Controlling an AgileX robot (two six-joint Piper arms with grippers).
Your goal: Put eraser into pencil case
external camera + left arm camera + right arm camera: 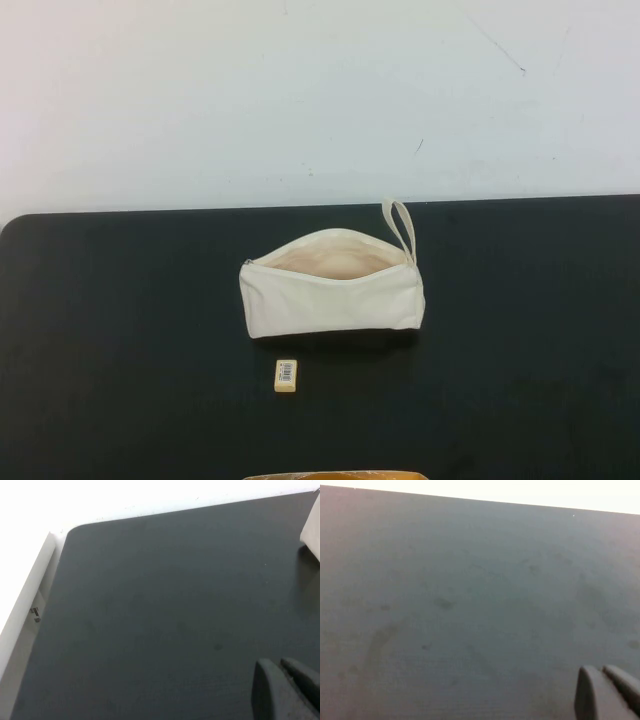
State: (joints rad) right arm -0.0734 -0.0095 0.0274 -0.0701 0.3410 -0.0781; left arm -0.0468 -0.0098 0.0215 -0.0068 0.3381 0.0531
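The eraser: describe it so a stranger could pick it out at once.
On the black mat, find the cream pencil case lying unzipped at the centre. Just in front of it, apart from it, lies the eraser: a tiny pale yellow block with a white barcode label.

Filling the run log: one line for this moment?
eraser on mat, near side of pencil case | case unzipped | left end effector shut, parked | right end effector shut, parked

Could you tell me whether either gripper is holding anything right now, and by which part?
Nothing is held. The left gripper and right gripper are above bare mat, fingers together. The eraser lies beside the open pencil case.
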